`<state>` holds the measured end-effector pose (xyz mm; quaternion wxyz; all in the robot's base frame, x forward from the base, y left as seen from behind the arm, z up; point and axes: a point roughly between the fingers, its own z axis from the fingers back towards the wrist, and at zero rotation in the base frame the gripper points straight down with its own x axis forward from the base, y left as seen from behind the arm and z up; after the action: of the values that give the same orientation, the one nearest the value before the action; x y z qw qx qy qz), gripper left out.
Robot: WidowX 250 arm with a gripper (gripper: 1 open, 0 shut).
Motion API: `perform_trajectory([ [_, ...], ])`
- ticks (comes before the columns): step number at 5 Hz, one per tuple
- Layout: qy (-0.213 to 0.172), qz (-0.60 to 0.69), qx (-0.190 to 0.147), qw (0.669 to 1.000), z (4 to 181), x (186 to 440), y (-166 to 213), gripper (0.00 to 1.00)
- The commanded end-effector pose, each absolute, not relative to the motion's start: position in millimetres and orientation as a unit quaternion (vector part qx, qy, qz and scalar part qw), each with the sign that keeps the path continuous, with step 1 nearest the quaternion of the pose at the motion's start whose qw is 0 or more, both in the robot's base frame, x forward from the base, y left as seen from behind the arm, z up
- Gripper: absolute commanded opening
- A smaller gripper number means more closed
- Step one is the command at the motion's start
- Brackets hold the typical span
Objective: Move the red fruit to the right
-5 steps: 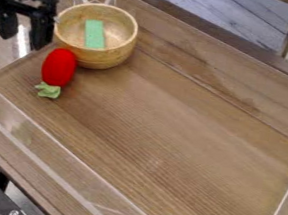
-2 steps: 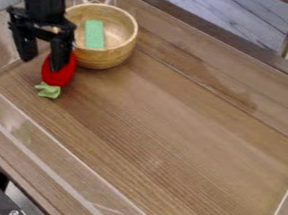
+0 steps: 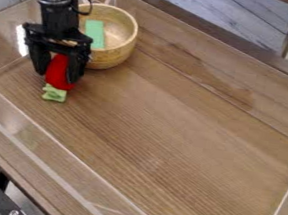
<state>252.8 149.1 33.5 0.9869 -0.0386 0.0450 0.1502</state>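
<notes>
- Red fruit (image 3: 64, 71) lies on the wooden table (image 3: 186, 116) in the upper left part of the frame, its light green leafy cap (image 3: 56, 93) pointing toward the lower edge of the picture.
- Black gripper (image 3: 57, 66) points straight down over the fruit, its jaws spread wide, one finger on each side of the red body.
- Whether the fingers (image 3: 39, 55) touch the fruit cannot be told; the jaws are not clamped and the fruit sits on the table surface.
- The arm's dark column rises from the gripper to the top edge of the frame, near the upper left corner.
- A wooden bowl (image 3: 118, 43) stands just beside the fruit, up and to the right of it, partly hidden by the arm.
- Inside the bowl lies a flat green block (image 3: 97, 35), partly covered by the arm.
- Clear low walls (image 3: 27, 144) border the table along the left and lower sides.
- The right half of the table shows bare wood grain.
</notes>
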Motion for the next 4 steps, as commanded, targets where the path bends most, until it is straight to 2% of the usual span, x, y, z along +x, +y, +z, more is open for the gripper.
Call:
perform_trajectory([
  [1, 0.017, 0.166, -0.033, 0.985, 45.7, 263, 155, 0.0],
  [4, 0.013, 0.164, -0.051, 0.985, 59.7, 249, 165, 0.0],
])
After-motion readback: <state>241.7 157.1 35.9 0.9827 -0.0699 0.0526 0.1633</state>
